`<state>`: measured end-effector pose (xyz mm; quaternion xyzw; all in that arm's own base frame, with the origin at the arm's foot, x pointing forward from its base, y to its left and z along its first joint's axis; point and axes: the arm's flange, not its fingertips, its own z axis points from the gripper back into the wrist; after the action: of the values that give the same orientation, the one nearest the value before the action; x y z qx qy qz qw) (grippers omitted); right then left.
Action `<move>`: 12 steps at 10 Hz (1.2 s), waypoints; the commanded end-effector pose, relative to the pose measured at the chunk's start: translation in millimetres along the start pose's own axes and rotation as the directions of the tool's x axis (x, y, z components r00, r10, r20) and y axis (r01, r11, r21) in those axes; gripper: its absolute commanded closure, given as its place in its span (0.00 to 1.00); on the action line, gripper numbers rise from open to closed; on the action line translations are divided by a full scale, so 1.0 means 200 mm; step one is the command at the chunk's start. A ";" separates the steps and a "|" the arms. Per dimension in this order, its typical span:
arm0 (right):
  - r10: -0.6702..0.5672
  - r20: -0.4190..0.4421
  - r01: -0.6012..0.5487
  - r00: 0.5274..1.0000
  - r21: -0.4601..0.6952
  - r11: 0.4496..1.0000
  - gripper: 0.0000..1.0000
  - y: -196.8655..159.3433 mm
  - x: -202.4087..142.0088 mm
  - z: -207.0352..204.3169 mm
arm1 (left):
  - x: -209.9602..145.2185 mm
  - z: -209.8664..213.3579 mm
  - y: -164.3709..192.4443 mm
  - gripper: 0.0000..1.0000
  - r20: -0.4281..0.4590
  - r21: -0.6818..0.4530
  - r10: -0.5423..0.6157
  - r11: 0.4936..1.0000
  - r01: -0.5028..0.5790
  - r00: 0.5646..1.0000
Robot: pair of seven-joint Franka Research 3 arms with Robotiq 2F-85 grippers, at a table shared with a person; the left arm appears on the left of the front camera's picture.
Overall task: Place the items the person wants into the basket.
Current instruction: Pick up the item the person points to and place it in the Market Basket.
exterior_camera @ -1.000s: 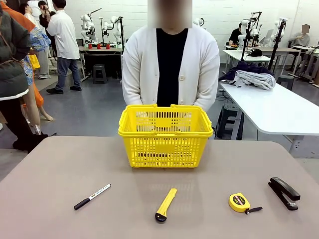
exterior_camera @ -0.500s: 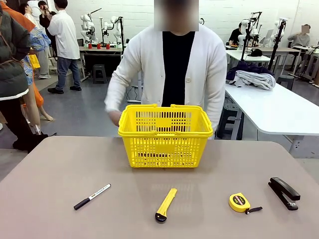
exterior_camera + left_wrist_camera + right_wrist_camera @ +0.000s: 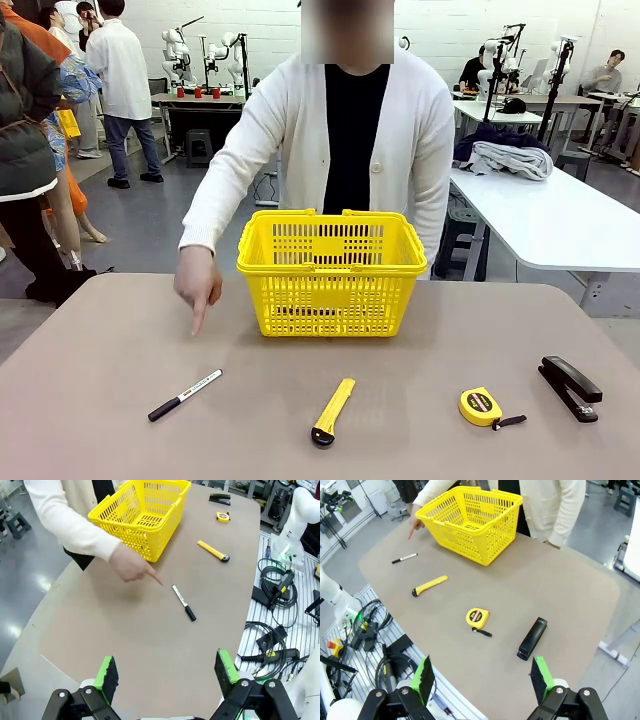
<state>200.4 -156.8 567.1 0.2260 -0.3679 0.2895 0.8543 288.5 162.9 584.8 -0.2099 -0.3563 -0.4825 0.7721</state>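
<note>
The person [image 3: 350,130] stands behind the yellow basket [image 3: 332,272] and points a finger [image 3: 198,318] down toward the black-capped marker [image 3: 185,394] lying on the table's near left. The marker [image 3: 183,602] lies just past the pointing hand [image 3: 131,566] in the left wrist view. A black stapler [image 3: 571,387] rests at the near right, also the stapler [image 3: 532,638] below the basket [image 3: 470,520] in the right wrist view. My left gripper [image 3: 167,672] hangs open high above the table. My right gripper [image 3: 484,677] is open too, with nothing in it.
A yellow utility knife [image 3: 333,410] lies in front of the basket and a round yellow tape measure [image 3: 483,407] sits left of the stapler. Cables and an arm base [image 3: 300,515] lie off the table's edge. Other tables and people stand farther back.
The person's hand came out from behind the basket, reached down to the table's left and now points at the marker. Nothing on the table moved.
</note>
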 end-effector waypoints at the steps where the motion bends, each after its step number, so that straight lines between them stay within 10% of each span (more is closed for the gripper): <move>1: 0.009 0.021 -0.010 1.000 0.012 1.000 0.00 -0.01 0.01 -0.01 | 0.00 0.01 0.00 0.00 -0.001 -0.003 0.000 1.000 0.000 1.000; 12: 0.009 0.021 -0.010 1.000 0.012 1.000 0.00 -0.01 0.01 -0.01 | 0.00 0.00 0.00 0.00 -0.001 0.001 0.002 1.000 -0.002 1.000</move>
<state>200.4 -156.8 567.1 0.2260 -0.3679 0.2895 0.8543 288.2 163.5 584.6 -0.2095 -0.3557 -0.4814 0.7732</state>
